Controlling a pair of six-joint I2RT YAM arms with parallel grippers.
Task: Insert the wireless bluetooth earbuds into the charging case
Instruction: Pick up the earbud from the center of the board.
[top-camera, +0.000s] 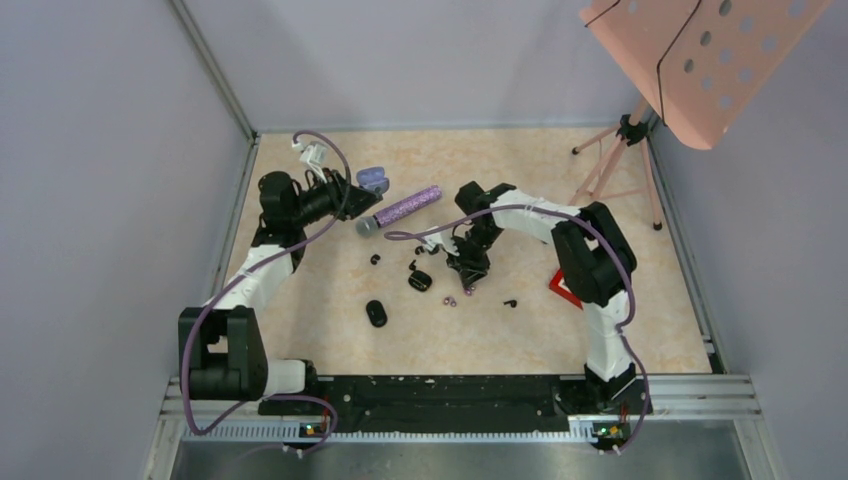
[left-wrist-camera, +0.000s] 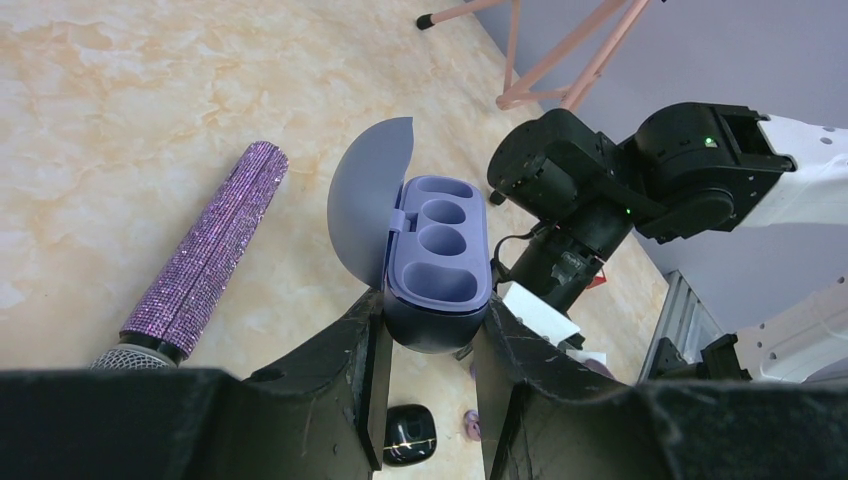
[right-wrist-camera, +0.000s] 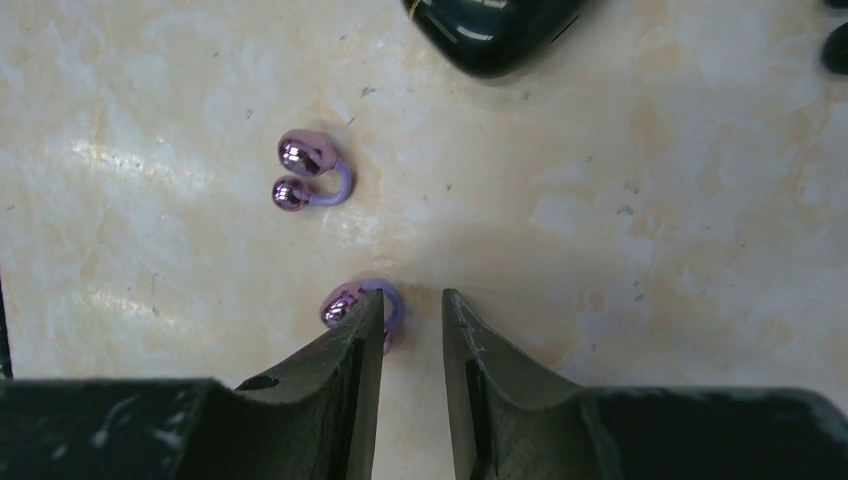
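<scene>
Lilac charging case (left-wrist-camera: 437, 250) tight between left fingers (left-wrist-camera: 350, 375); right fingers (right-wrist-camera: 352, 385) narrowly apart, just beside a lilac earbud (right-wrist-camera: 345, 303).

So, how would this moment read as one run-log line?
left gripper: holds open charging case | right gripper: open, lilac earbud beside one jaw | second earbud: loose on table

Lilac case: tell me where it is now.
Top view: the case sits open in the left gripper, at the table's far left, beside the microphone.
</scene>
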